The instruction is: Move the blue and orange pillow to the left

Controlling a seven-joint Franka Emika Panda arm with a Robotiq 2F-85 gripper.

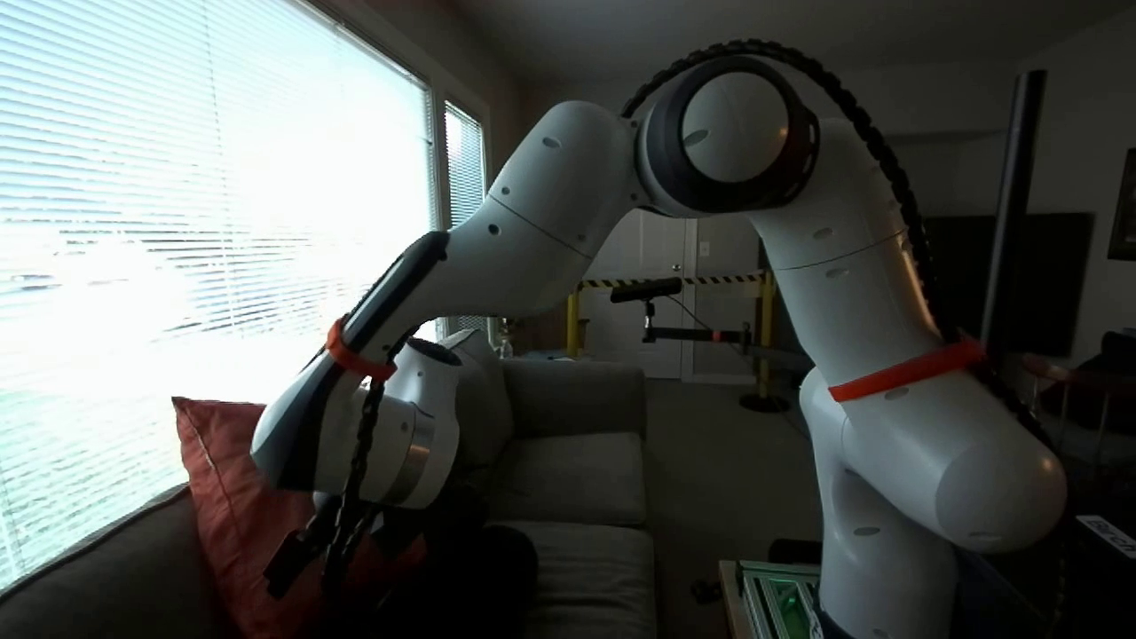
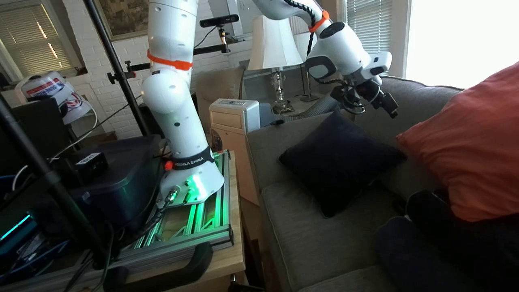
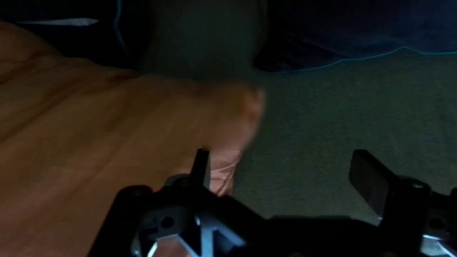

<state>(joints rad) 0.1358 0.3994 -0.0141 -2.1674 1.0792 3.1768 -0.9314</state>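
Observation:
The pillow shows its coral-orange face in an exterior view (image 1: pixel 222 479), leaning against the sofa back by the window. It also shows at the right in an exterior view (image 2: pixel 482 150) and fills the left of the wrist view (image 3: pixel 89 142), where one corner points right. No blue part of it shows. My gripper (image 3: pixel 282 160) is open and empty, with its fingers wide apart. In the wrist view the left finger overlaps the pillow's edge and the right finger is over grey sofa fabric. In an exterior view the gripper (image 2: pixel 375 103) hangs beside the pillow; contact cannot be told.
A dark navy cushion (image 2: pixel 340 162) lies on the grey sofa (image 2: pixel 324 239) below the arm; it also shows in the wrist view (image 3: pixel 357 35). Another dark soft shape (image 2: pixel 438 247) lies under the pillow. The window (image 1: pixel 213 222) is behind the sofa. A lamp (image 2: pixel 275 44) stands beyond.

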